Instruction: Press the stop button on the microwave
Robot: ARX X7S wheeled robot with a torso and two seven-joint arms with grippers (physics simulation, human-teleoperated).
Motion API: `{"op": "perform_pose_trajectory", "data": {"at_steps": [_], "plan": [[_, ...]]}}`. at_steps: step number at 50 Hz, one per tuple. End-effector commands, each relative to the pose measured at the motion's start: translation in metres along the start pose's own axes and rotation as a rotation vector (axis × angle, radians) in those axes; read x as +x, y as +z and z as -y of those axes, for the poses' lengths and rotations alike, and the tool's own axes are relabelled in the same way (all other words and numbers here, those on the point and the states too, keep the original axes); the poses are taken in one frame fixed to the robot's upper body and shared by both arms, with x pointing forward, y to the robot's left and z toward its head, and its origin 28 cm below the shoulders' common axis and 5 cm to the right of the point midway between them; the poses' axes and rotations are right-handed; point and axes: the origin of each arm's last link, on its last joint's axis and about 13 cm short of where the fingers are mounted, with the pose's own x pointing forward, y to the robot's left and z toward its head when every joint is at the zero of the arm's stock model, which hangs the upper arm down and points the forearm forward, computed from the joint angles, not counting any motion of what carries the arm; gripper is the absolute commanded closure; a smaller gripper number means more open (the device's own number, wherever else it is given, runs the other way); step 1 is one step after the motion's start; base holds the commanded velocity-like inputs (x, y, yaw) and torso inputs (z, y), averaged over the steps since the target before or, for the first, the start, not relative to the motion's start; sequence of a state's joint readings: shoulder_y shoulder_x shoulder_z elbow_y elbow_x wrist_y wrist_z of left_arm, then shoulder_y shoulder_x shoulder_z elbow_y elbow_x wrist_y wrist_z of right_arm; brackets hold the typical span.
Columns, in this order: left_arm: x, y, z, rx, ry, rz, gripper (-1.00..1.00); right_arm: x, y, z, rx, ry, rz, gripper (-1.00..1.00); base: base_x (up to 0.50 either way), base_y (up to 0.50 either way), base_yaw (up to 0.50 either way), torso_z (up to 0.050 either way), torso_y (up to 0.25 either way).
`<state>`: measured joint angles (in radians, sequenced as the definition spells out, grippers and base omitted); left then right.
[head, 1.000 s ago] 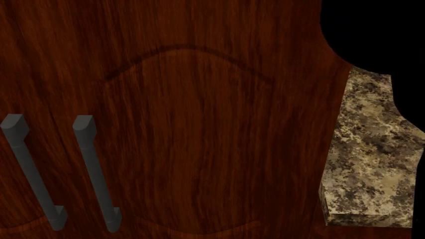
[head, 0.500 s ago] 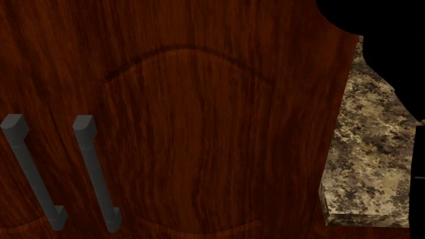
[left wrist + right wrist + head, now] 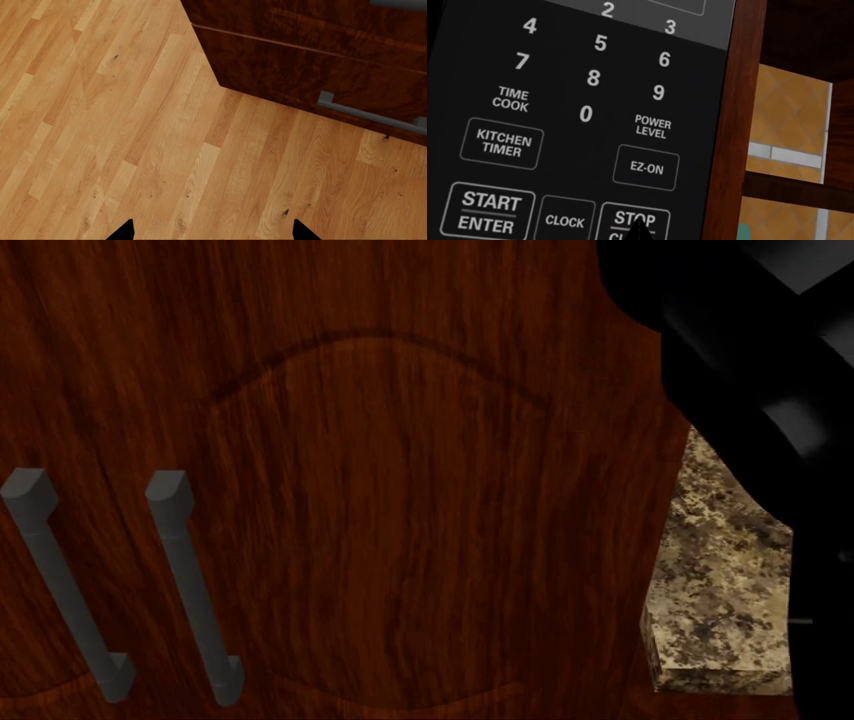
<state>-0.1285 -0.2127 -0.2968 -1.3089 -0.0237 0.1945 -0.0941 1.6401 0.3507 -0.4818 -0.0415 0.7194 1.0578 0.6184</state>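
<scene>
Right wrist cam is jammed up against the microwave keypad (image 3: pixel 580 115), with one dark tip of the right gripper (image 3: pixel 639 229) sitting on the STOP button (image 3: pixel 634 220) at 6 o'clock, so can't tell if it's open or closed. Left gripper (image 3: pixel 212 231) has its tips spread apart over wood floor (image 3: pixel 120 130), cabinet drawers (image 3: pixel 313 55) at 1 o'clock. Head cam just shows a cabinet door (image 3: pixel 387 490), two grey handles (image 3: pixel 187 580) at 8 o'clock, and the granite bench (image 3: pixel 714 580) at 4 o'clock behind the black right arm (image 3: pixel 747 370).

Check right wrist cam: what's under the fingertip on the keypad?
The fingertip sits over the STOP button, at its lower middle. "STOP" is readable above it; the button's second line is mostly covered and cut off by the frame. CLOCK lies beside it, uncovered.
</scene>
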Motion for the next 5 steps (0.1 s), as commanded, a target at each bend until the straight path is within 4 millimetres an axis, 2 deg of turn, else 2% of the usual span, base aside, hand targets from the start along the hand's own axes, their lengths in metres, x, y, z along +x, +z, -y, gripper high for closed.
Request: {"op": "perform_pose_trajectory", "data": {"at_steps": [1, 5], "plan": [[0.0000, 0.0000, 0.0000, 0.000, 0.000, 0.000, -1.00, 0.0192, -0.0193, 0.0041, 0.082, 0.031, -0.133, 1.00, 0.01, 0.00, 0.01, 0.000, 0.000], [0.0000, 0.0000, 0.0000, 0.000, 0.000, 0.000, -1.00, 0.0182, -0.0193, 0.0048, 0.085, 0.031, -0.132, 1.00, 0.01, 0.00, 0.01, 0.002, 0.000]]}}
